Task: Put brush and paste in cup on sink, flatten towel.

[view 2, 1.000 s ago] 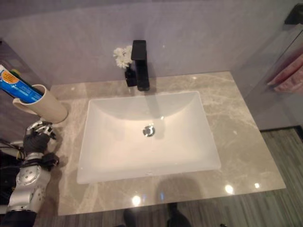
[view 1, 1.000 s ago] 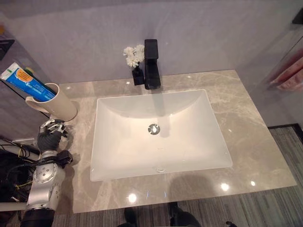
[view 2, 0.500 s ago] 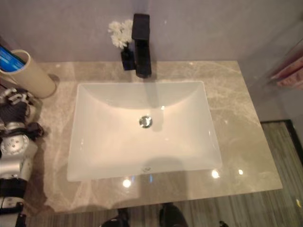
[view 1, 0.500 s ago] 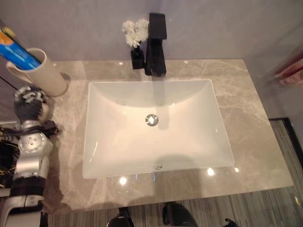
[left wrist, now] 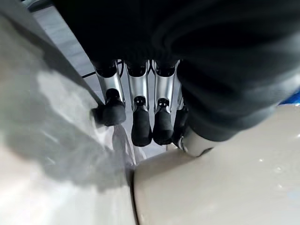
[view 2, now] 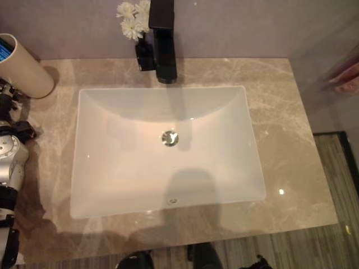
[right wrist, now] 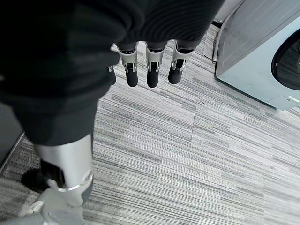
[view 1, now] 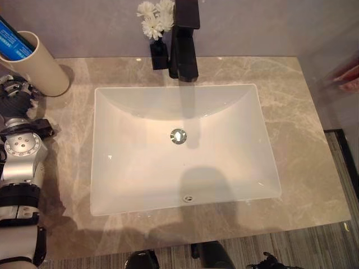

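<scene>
A beige cup (view 1: 35, 64) stands at the upper left of the left eye view, on the marble counter (view 1: 314, 162) at its back left corner, and a blue paste tube (view 1: 12, 43) sticks out of its mouth, slanting toward the frame's top left edge. Whether a brush is in the cup too cannot be told. Just below the cup in the frame, at the left edge, the left hand (view 1: 13, 100) sits near the cup's base; its wrist view shows the fingers (left wrist: 140, 126) curled nearly shut with dark tips just beside the cup's pale wall, holding nothing. To the right of the cup, the white rectangular sink (view 1: 112, 185) takes up the middle of the frame, with a round metal drain (view 1: 178, 135) near its centre. At the top centre, behind the basin, stands a black faucet (view 1: 185, 39), and touching its left side is a small dark vase with white flowers (view 1: 152, 19). At the far right edge of the frame a bit of pink towel (view 1: 349, 78) shows, blurred. In the right wrist view the right hand (right wrist: 149, 70) hangs with straight, relaxed, empty fingers over a grey striped floor (right wrist: 187, 164), with a white appliance (right wrist: 258, 51) in the upper right of that frame.
</scene>
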Robot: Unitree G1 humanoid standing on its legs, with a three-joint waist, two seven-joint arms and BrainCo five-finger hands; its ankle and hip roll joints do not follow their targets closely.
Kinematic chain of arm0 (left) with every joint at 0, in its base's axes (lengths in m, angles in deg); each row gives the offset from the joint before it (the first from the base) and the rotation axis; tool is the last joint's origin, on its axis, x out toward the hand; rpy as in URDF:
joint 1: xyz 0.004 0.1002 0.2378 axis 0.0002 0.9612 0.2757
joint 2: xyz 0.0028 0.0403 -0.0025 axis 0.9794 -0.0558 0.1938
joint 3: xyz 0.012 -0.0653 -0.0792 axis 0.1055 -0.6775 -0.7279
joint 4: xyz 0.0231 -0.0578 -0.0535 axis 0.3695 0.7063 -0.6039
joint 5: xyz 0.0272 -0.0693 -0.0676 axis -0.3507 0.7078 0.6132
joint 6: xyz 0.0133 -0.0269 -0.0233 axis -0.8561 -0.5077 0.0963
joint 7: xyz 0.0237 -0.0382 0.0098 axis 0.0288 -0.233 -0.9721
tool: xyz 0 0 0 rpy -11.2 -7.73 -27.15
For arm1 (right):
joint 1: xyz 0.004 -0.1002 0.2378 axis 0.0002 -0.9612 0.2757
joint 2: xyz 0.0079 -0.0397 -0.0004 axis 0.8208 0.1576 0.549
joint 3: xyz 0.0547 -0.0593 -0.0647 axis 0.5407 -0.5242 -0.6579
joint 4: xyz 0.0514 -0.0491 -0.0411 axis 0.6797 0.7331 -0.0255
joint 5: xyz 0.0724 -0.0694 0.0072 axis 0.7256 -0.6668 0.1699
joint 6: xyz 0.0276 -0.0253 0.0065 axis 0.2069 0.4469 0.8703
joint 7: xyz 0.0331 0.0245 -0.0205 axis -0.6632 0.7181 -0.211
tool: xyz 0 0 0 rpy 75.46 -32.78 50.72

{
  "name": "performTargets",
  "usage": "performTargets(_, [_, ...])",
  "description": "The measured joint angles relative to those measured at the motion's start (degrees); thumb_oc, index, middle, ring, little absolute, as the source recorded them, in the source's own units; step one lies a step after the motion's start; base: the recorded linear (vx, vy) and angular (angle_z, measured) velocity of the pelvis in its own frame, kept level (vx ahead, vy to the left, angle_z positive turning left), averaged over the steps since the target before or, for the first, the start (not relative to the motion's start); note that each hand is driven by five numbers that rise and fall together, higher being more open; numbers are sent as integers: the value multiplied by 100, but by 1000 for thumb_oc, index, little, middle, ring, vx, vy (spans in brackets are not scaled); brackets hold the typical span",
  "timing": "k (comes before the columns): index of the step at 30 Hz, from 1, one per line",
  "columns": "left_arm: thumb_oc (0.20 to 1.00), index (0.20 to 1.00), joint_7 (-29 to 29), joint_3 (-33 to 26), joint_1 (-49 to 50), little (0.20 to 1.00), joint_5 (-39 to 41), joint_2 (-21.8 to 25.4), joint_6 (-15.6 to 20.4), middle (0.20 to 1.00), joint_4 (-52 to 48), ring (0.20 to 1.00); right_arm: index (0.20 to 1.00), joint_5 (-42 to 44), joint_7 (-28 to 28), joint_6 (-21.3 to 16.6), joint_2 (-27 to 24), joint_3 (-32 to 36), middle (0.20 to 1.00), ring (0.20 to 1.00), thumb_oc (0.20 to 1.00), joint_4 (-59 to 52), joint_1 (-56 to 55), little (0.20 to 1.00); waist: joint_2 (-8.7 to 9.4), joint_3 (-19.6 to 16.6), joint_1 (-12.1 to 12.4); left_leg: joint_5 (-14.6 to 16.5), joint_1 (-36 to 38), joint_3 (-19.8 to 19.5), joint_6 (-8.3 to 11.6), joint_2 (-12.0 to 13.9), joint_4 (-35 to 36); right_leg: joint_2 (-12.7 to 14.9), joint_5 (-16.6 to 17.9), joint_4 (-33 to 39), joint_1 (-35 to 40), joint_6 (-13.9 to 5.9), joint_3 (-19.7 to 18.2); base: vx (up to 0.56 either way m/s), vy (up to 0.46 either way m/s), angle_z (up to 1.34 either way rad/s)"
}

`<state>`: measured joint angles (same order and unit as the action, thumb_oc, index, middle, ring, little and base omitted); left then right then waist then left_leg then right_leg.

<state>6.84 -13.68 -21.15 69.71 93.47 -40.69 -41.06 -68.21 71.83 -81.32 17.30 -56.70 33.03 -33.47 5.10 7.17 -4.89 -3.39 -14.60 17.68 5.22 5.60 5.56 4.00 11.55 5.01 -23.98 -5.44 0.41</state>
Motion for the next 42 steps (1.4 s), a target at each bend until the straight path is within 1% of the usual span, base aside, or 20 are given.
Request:
performTargets(5, [200,200,6,149,-203,200,-51,148,-17,200,299,200,1000,-2,0,-2,-6,0,1000,1000,1000,0,15,1000,13,-9,-69,0,-5,0,0,-3,0,1,20,-1,-4,-10,-2,-6,31,0])
performTargets(6, [200,200,3,269,-333,200,-89,168,-19,200,423,200,1000,-1,-2,-2,-5,-1,1000,1000,1000,9,9,1000,22,-15,-73,0,-6,-1,0,-5,0,3,22,-1,-5,-14,-2,0,0,0])
performTargets(7, [200,200,12,516,-501,200,-107,279,-42,200,595,200,1000,-1,-2,-7,-6,-1,1000,1000,1000,10,14,1000,41,-27,-74,0,-13,-6,0,-5,0,3,26,-2,-10,-15,0,0,0,0])
performTargets(8, [200,200,36,643,-573,200,-157,358,-115,200,631,200,1000,3,-3,-17,-10,3,1000,1000,1000,12,13,1000,62,-41,-79,0,-13,-6,0,-2,0,2,26,-1,-10,-16,1,0,0,0])
performTargets(10, [200,200,45,772,-626,200,-226,421,-160,200,662,200,1000,21,-2,-31,-17,4,1000,1000,1000,37,10,1000,95,-63,-81,-1,-12,-4,1,0,0,2,24,-1,-10,-18,2,0,0,0])
performTargets(11, [200,200,48,777,-641,200,-226,422,-159,200,665,200,1000,78,-3,-38,-20,5,1000,1000,1000,40,10,1000,117,-78,-90,-1,-12,-4,1,1,0,2,22,0,-11,-20,3,30,19,2])
performTargets(12, [200,200,51,927,-779,200,-224,423,-165,200,742,200,1000,155,-5,-46,-19,4,1000,1000,1000,63,-3,1000,161,-108,-91,-4,-10,-19,2,1,-1,2,23,-1,-5,-18,13,0,0,0])
performTargets(16, [200,200,66,993,-818,200,-289,428,-189,200,741,200,1000,170,-13,-56,-19,5,1000,1000,1000,67,-3,1000,267,-184,-107,-4,44,-4,1,-9,-1,10,31,-2,43,-13,9,8,7,0])
performTargets(22, [200,200,174,1213,-795,200,-334,319,-246,200,592,200,1000,170,-34,-57,-1,5,1000,1000,1000,67,-31,1000,375,-299,-116,-3,148,9,0,-36,-1,36,25,-1,140,-18,1,5,3,0])
performTargets(25, [200,200,176,1215,-788,200,-371,237,-251,200,591,200,1000,170,-38,-57,0,4,1000,1000,1000,67,-57,1000,365,-345,-116,-3,145,14,0,-39,-1,39,24,0,132,-20,-4,0,0,0])
performTargets(29, [200,200,188,1219,-744,200,-499,117,-280,200,587,200,1000,171,-117,-59,-1,13,1000,1000,1000,89,-182,1000,341,-463,-202,-4,149,47,0,-36,-2,22,39,-1,114,-9,-43,9,-28,-5])
performTargets(31, [200,200,193,1231,-745,200,-542,51,-281,200,580,200,1000,171,-134,-58,-2,12,1000,1000,1000,108,-225,1000,336,-508,-205,-3,151,61,0,-36,-2,20,41,-1,112,-10,-63,9,-26,-5])
performTargets(32, [200,200,194,1310,-746,200,-557,28,-283,200,580,200,1000,170,-135,-57,-2,13,1000,1000,1000,121,-253,1000,333,-545,-219,-3,154,98,0,-36,-2,15,42,-1,96,-13,-106,13,-29,-9])
performTargets(39, [200,200,198,1450,-753,200,-720,27,-289,200,579,200,1000,170,-138,-58,-5,18,1000,1000,1000,127,-280,1000,318,-560,-225,-4,169,199,1,-34,-2,4,5,1,47,-31,-175,2,-18,-6])
performTargets(42, [200,200,197,1455,-768,200,-725,22,-288,200,580,200,1000,173,-138,-59,-5,21,1000,1000,1000,128,-277,1000,299,-598,-224,-5,117,198,2,-34,-2,1,28,0,-4,-5,-178,0,0,0])
